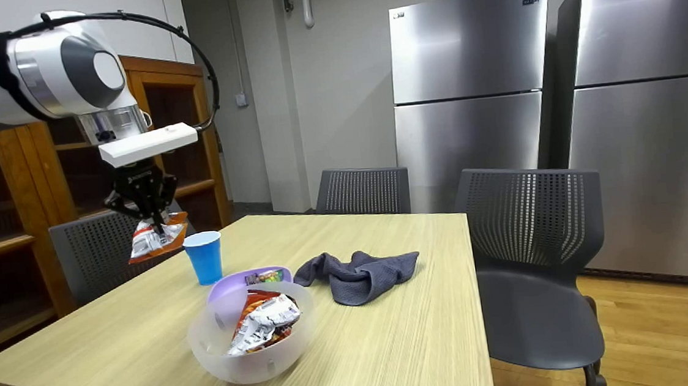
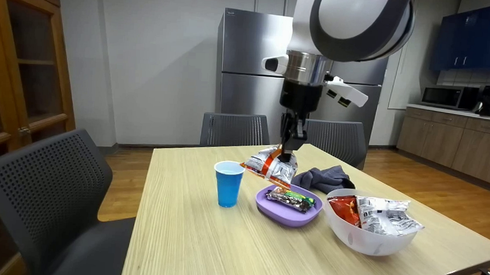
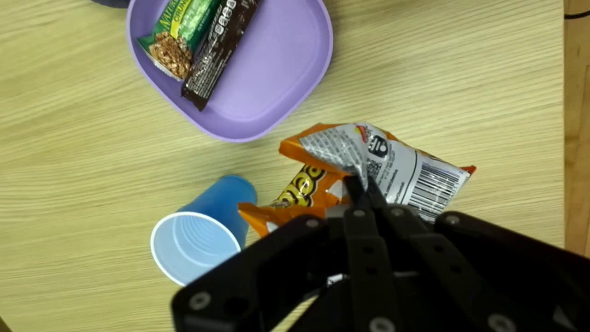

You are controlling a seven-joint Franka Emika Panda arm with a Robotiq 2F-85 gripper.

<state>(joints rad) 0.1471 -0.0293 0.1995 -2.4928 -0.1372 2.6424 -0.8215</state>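
1. The gripper (image 3: 364, 186) was clenched on a fold of an orange-and-silver snack bag (image 3: 405, 170), which hung tilted above the tabletop (image 3: 498, 101) near the blue cup (image 3: 223, 203).
2. Slip seemed the likeliest fault: narrow pinch, thin crumpled film. A jerk might have let the bag twist or fall.
3. Cup next. In both exterior views a bag corner showed right by its rim; touching or apart, could not tell. A low sideways swing could have tipped it.
4. Purple plate (image 3: 272, 60) lay near too, two wrapped bars (image 3: 214, 55) at one side. A low pass risked snagging its wall.
5. Edge: in the wrist view one ran near the bag, floor (image 3: 577, 83) beyond. A drop there could have gone over.
6. Tight spot: the frosted bowl (image 2: 360, 240), holding packets (image 2: 384, 218), stood close beside the plate.
7. Roomiest stretch, by my reckoning, lay between plate and edge in the wrist view.
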